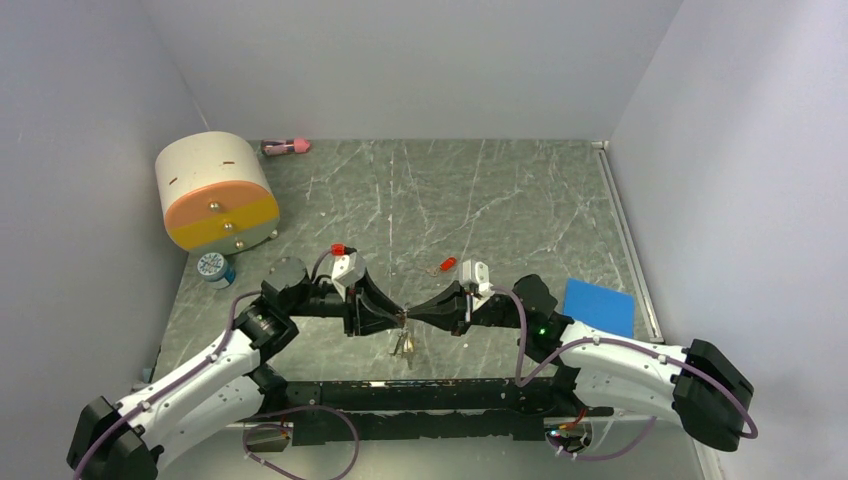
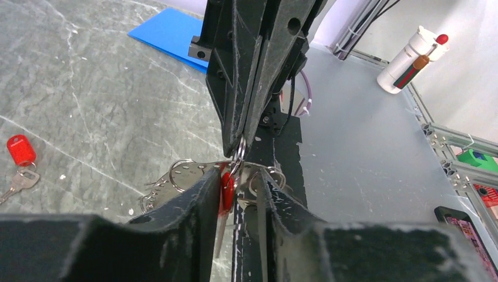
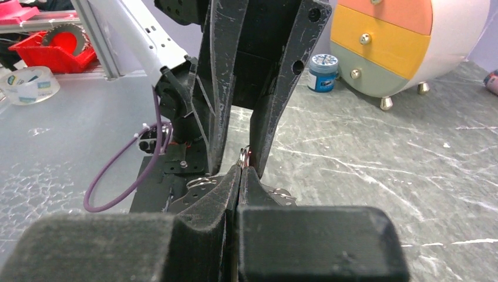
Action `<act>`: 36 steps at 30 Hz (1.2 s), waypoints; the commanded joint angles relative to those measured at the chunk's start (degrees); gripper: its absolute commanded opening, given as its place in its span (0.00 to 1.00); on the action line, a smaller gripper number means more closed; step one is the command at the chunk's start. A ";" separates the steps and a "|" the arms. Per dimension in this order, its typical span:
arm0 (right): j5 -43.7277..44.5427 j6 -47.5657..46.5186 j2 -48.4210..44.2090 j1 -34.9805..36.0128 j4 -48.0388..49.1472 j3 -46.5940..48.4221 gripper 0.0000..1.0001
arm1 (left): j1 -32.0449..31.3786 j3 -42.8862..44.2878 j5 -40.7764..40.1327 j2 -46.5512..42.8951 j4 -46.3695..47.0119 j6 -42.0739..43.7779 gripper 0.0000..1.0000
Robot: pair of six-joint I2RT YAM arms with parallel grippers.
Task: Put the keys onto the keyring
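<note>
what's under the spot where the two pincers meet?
Keys dangle there. A red-headed key sits between the left pincer fingers; the fingertips hide how it joins the keyring.

There are two end effectors: the left end effector (image 1: 397, 317) and the right end effector (image 1: 416, 316). I count two keys with red heads: one red key (image 2: 21, 154) and a second red key (image 2: 227, 191). There is one keyring (image 2: 194, 171), one cream-and-orange drum (image 1: 215, 190), one little jar (image 1: 215, 268) and one blue pad (image 1: 598, 306).
</note>
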 commanded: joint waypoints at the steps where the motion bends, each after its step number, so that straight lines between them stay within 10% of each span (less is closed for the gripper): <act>1: -0.93 0.01 -0.40 0.16 3.18 3.26 0.00 | -0.49 2.93 -0.77 0.40 -2.58 4.41 0.31; 15: -1.30 1.52 -0.25 0.19 5.12 3.46 0.00 | -0.67 3.06 -5.23 -0.84 -11.64 7.25 0.03; 36: -2.01 2.62 0.54 0.18 7.56 3.37 0.00 | -7.00 7.67 -10.32 4.89 -17.30 7.81 0.02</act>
